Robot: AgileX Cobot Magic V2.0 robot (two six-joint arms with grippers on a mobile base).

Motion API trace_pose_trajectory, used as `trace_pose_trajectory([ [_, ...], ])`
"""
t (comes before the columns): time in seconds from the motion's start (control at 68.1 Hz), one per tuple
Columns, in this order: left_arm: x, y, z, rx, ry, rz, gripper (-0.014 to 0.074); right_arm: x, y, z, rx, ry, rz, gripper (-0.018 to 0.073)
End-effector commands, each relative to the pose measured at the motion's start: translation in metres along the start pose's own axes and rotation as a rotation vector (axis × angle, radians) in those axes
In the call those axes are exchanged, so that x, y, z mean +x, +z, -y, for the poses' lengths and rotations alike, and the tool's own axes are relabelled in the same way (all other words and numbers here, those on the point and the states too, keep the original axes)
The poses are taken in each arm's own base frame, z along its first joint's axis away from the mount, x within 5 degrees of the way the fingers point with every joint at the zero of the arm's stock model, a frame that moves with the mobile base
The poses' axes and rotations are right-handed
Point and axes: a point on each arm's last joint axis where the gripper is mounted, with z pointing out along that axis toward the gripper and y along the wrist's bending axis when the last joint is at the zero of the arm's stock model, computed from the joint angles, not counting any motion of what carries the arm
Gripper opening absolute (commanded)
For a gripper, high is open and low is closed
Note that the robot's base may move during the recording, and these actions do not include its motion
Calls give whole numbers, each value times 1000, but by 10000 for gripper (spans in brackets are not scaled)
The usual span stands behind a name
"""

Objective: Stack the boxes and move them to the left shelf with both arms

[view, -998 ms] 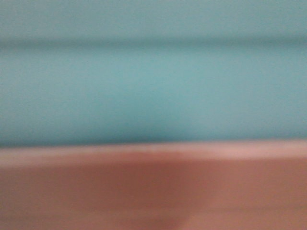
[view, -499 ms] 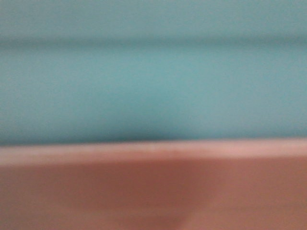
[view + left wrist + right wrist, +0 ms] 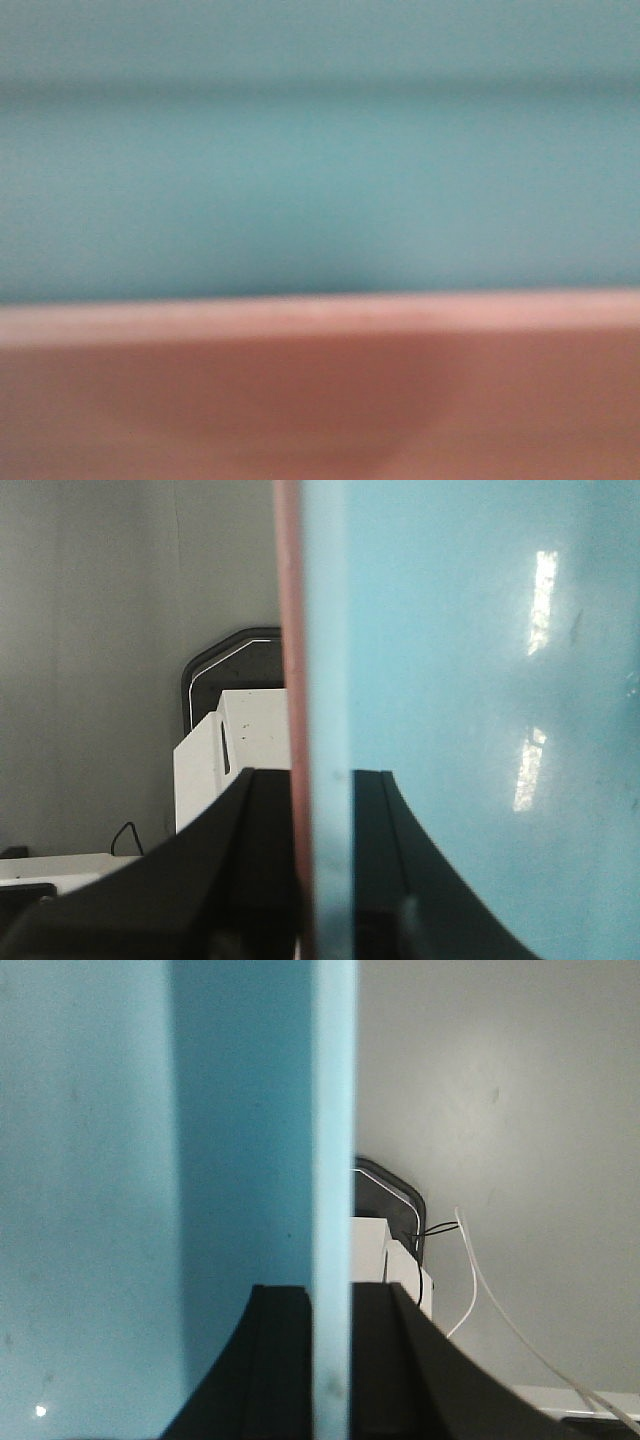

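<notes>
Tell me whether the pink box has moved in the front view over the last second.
No shift shows: the rim of the pink box keeps its line against the light blue box; nothing fixed is in view.

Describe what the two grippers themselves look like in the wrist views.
Both the left gripper and the right gripper show two matte black fingers with flat inner faces and outer edges that curve outward toward the base. No markings or labels show. The arms themselves are out of view.

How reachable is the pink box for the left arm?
Seemingly yes: the left fingers sit either side of the pink box wall, with the blue box wall between them too; nothing blocks.
</notes>
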Motion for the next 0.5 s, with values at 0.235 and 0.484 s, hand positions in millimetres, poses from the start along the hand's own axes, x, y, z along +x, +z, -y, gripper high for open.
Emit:
trace_pose_trajectory([
  [0.235,13,-19,4,56,0,-55,-12,5,-18,3,-19,2,-12,53],
  [0.484,13,-19,4,56,0,-55,-12,5,-18,3,-19,2,-12,53],
])
